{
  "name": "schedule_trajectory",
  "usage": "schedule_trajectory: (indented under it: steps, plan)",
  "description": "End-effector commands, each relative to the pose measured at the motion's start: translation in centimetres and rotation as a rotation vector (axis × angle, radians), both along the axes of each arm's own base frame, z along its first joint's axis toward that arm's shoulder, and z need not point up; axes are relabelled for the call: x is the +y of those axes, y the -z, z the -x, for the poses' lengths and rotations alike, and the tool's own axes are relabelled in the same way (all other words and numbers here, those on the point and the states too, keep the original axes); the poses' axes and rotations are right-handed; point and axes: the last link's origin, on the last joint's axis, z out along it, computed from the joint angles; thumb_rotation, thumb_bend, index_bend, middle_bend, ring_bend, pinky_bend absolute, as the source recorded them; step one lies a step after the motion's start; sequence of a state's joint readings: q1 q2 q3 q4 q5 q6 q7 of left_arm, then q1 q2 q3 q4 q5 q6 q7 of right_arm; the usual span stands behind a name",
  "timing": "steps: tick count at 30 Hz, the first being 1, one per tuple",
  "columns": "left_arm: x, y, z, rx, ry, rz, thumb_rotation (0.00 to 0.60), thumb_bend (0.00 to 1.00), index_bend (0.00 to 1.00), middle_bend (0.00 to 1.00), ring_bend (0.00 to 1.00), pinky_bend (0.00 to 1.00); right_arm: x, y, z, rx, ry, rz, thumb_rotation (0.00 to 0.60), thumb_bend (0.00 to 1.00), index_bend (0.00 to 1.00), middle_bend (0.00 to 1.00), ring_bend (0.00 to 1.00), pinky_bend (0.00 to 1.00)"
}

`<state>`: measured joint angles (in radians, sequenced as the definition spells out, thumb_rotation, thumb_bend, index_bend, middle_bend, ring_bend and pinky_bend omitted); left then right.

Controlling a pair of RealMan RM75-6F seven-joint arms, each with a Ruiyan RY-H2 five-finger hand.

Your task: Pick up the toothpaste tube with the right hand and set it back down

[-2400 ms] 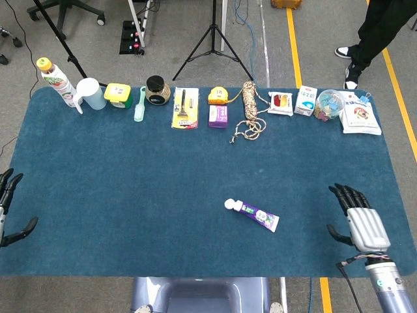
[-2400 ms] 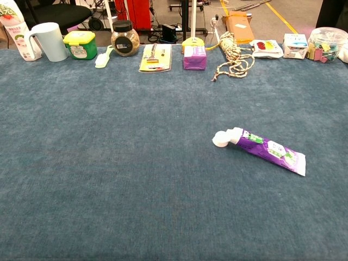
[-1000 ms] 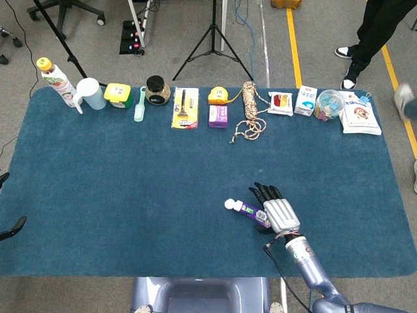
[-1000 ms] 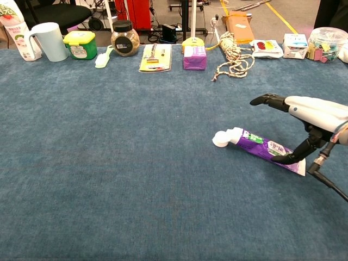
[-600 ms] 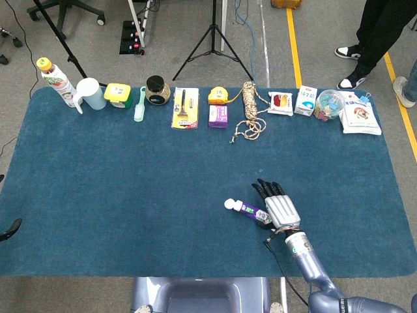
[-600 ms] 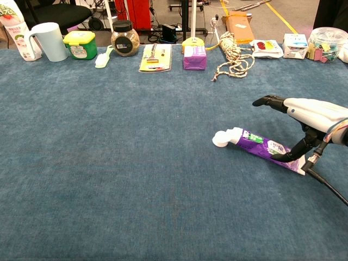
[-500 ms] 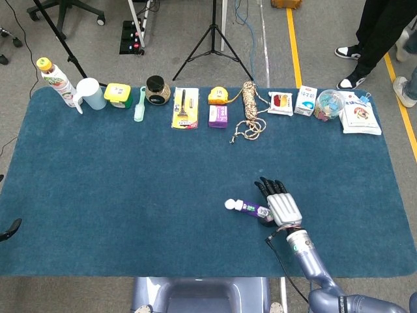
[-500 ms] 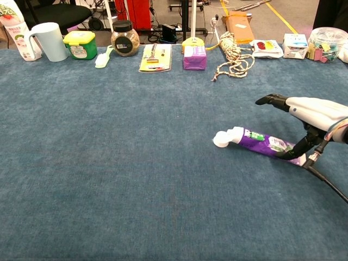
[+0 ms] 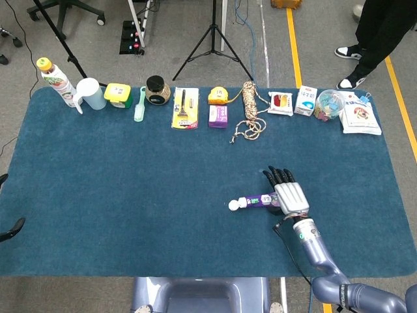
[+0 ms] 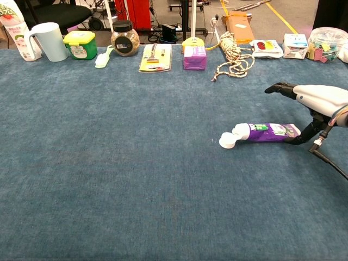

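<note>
Change: our right hand [image 10: 318, 103] has swung the purple toothpaste tube with white cap [image 10: 265, 132] round.
Hand: thumb touches the tail; grasp unclear.
Tube: flat on the blue cloth surface [image 10: 136, 163], unlifted.

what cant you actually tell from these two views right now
- Right hand grip: in the chest view only a thumb tip meets the flat end of the toothpaste tube; in the head view the hand's back hides the contact.
- Left hand: cut off by the head view's left edge, absent from the chest view.
- Tube label text: too small.
</note>
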<state>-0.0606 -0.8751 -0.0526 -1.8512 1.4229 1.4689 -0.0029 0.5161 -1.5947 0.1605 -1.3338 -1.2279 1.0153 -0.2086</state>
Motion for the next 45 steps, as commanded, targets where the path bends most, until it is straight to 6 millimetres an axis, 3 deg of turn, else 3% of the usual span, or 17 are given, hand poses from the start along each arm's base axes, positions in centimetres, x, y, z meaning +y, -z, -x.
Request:
schedule_trajectory:
  steps: [1,6,12,30,37,45]
  plan:
    - [0.0,0.1,0.1,-0.001,-0.003,0.002,0.564,0.26,0.0,0.0,0.01,0.12,0.3,-0.1,-0.3,-0.02,-0.005,-0.009,0.6,0.25,0.09,0.09,0.05,0.04]
    - [-0.2,0.1,0.4,-0.004,-0.01,0.002,0.565,0.26,0.0,0.0,0.01,0.12,0.5,0.4,-1.3,-0.056,-0.004,-0.041,0.6,0.25,0.31,0.23,0.18,0.18]
    - [-0.5,-0.2,0.8,-0.004,-0.02,-0.006,0.565,0.26,0.0,0.0,0.01,0.12,0.0,0.7,-1.8,-0.064,-0.004,-0.048,0.6,0.25,0.43,0.34,0.29,0.29]
    - [-0.8,-0.6,1.1,0.0,-0.029,-0.014,0.566,0.26,0.0,0.0,0.01,0.12,-0.9,1.2,-1.6,-0.053,0.028,-0.074,0.6,0.24,0.46,0.36,0.33,0.33]
    - [-1.0,-0.9,1.0,0.005,-0.028,-0.023,0.567,0.26,0.0,0.0,0.0,0.12,-1.3,1.8,-1.9,-0.04,0.024,-0.104,0.6,0.25,0.53,0.38,0.35,0.34]
    - [-1.3,-1.4,1.1,0.006,-0.035,-0.04,0.563,0.26,0.0,0.0,0.0,0.1,-1.6,0.8,-2.1,-0.133,0.039,-0.072,0.6,0.25,0.7,0.54,0.54,0.51]
